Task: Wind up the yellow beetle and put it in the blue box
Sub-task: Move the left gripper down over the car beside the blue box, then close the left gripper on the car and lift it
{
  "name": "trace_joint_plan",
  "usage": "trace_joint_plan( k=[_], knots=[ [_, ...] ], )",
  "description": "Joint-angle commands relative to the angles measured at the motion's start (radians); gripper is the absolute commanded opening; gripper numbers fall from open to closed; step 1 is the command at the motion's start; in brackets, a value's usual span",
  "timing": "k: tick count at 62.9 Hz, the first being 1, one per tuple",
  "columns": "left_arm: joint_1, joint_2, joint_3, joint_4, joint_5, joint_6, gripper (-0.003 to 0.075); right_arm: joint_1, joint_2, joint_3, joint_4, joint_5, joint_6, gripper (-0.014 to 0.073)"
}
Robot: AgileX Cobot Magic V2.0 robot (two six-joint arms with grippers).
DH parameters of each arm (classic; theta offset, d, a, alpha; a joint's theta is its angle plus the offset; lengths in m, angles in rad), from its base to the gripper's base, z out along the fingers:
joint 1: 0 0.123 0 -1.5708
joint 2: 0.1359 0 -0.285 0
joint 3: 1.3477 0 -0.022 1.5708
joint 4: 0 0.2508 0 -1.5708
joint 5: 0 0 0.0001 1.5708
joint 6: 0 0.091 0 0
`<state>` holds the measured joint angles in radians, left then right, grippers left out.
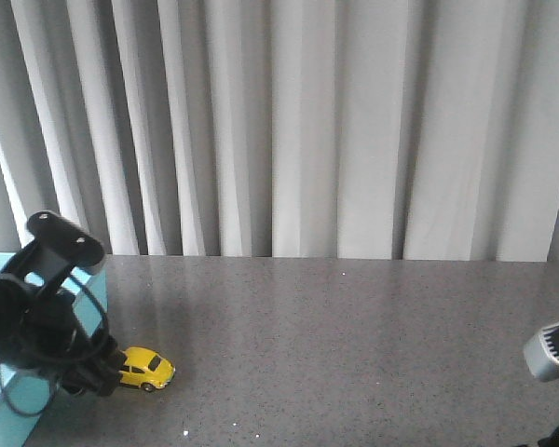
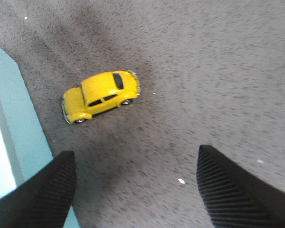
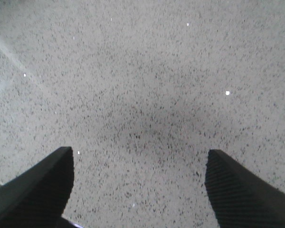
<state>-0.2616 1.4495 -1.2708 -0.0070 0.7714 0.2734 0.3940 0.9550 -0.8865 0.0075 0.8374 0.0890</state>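
Note:
The yellow beetle [image 1: 147, 368] stands on its wheels on the grey table, just right of the blue box [image 1: 0, 391] at the front left. It shows in the left wrist view [image 2: 100, 96] beside the box's turquoise wall [image 2: 19, 128]. My left gripper [image 2: 135, 164] is open and empty, its fingers apart over bare table a short way from the car. In the front view the left arm [image 1: 47, 317] sits over the box's right side. My right gripper [image 3: 137, 164] is open and empty over bare table; only its wrist [image 1: 552, 349] shows at the front right.
A grey speckled table [image 1: 354, 345] runs to a grey pleated curtain [image 1: 307, 121] at the back. Black cables hang from the left arm across the box.

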Motion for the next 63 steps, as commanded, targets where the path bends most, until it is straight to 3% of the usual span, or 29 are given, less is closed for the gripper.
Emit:
trace_joint_plan(
  k=[1,23,45,63],
  knots=[
    [0.018,0.092,-0.162,-0.018,0.037,0.079,0.0524,0.0,-0.012,-0.024,0.0,-0.029,-0.001,0.0561],
    [0.07,0.461,-0.585,-0.088,0.371,0.44,0.0568,0.0,-0.012,-0.024,0.0,-0.029,-0.001,0.0561],
    [0.105,0.678,-0.791,-0.105,0.48,0.545,0.0568,0.0,-0.012,-0.024,0.0,-0.029,-0.001,0.0561],
    [0.131,0.772,-0.864,-0.138,0.471,0.61,0.0568,0.0,-0.012,-0.024,0.0,-0.029,-0.001,0.0561]
  ],
)
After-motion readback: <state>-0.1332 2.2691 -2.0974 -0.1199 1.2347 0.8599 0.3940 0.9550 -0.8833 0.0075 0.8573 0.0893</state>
